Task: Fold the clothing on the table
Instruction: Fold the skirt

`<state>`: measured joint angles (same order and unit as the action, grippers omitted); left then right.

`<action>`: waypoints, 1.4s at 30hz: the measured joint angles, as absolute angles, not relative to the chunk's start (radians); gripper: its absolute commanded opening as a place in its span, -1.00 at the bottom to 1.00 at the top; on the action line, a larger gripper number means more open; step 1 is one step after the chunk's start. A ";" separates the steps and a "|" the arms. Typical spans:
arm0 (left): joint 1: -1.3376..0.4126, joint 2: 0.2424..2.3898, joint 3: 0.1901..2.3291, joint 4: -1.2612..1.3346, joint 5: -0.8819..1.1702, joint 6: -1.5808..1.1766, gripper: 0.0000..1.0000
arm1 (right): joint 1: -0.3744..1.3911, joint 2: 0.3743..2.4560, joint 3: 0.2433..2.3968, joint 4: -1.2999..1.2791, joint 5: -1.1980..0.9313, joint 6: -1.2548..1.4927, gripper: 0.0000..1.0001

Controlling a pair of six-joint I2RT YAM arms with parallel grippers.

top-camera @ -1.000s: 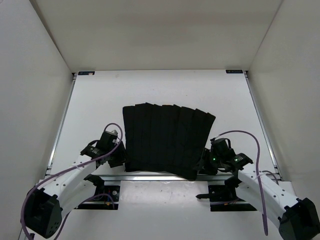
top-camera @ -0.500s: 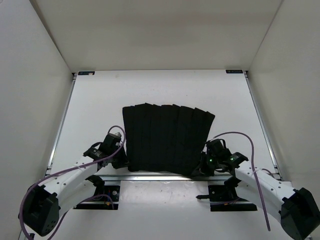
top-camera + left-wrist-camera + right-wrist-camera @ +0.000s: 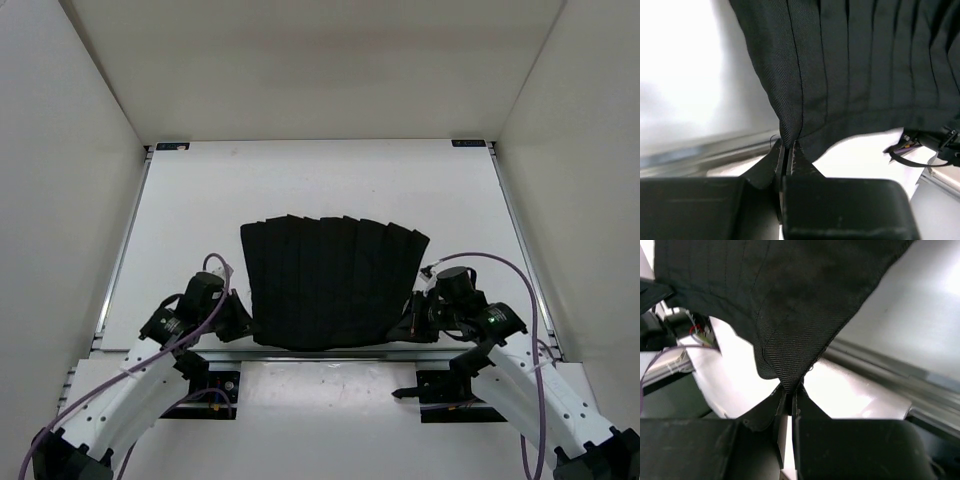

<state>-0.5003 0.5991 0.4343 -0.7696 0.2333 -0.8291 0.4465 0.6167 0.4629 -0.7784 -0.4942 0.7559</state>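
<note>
Top external view: black pleated fabric skirt [image 3: 330,282] lies at near edge of white surface [image 3: 300,180], pleats running near-to-far, w/ left end effector [image 3: 788,150] & right end effector [image 3: 789,392] each pinching one near corner, so cloth extends away from both.

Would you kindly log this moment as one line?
phase: grasp | left pincer: shut on black pleated fabric skirt, near-left corner | right pincer: shut on near-right corner | flat white table: under skirt
</note>
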 measured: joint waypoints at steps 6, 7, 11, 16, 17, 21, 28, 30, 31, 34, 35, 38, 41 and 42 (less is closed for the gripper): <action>-0.415 0.708 0.514 -0.817 0.284 -0.826 -1.00 | 0.366 0.729 0.539 -0.818 -0.571 0.699 -1.00; -0.400 0.769 0.568 -0.812 0.290 -0.818 -1.00 | 0.320 0.794 0.588 -0.823 -0.588 0.670 -1.00; -0.287 1.077 0.838 -0.736 0.342 -0.772 -0.90 | 0.137 1.112 0.864 -0.778 -0.639 0.555 -1.00; -0.141 1.605 1.291 -0.612 0.415 -0.734 -0.15 | -0.037 1.542 1.243 -0.660 -0.680 0.482 -0.21; -0.119 1.711 1.378 -0.575 0.433 -0.734 -0.07 | -0.063 1.626 1.318 -0.645 -0.685 0.472 -0.12; -0.073 1.973 1.530 -0.503 0.491 -0.732 0.06 | -0.106 1.787 1.431 -0.614 -0.632 0.440 -0.06; -0.070 1.816 1.198 -0.440 0.521 -0.713 0.16 | -0.096 1.518 1.022 -0.515 -0.553 0.503 0.13; -0.059 1.700 1.070 -0.437 0.487 -0.695 0.21 | -0.091 1.416 0.885 -0.455 -0.537 0.547 0.17; -0.056 1.650 1.023 -0.439 0.467 -0.688 0.23 | -0.086 1.370 0.821 -0.422 -0.529 0.574 0.14; -0.054 1.535 0.917 -0.415 0.392 -0.675 0.24 | -0.056 1.279 0.644 -0.314 -0.486 0.673 0.15; -0.060 1.519 0.896 -0.403 0.369 -0.673 0.26 | -0.044 1.272 0.606 -0.284 -0.476 0.699 0.16; -0.083 1.532 0.865 -0.365 0.309 -0.673 0.30 | -0.008 1.293 0.543 -0.208 -0.447 0.775 0.17; -0.119 1.578 0.861 -0.333 0.247 -0.688 0.30 | 0.019 1.330 0.533 -0.137 -0.416 0.841 0.16; -0.135 1.594 0.861 -0.319 0.230 -0.694 0.30 | 0.024 1.343 0.533 -0.105 -0.411 0.860 0.14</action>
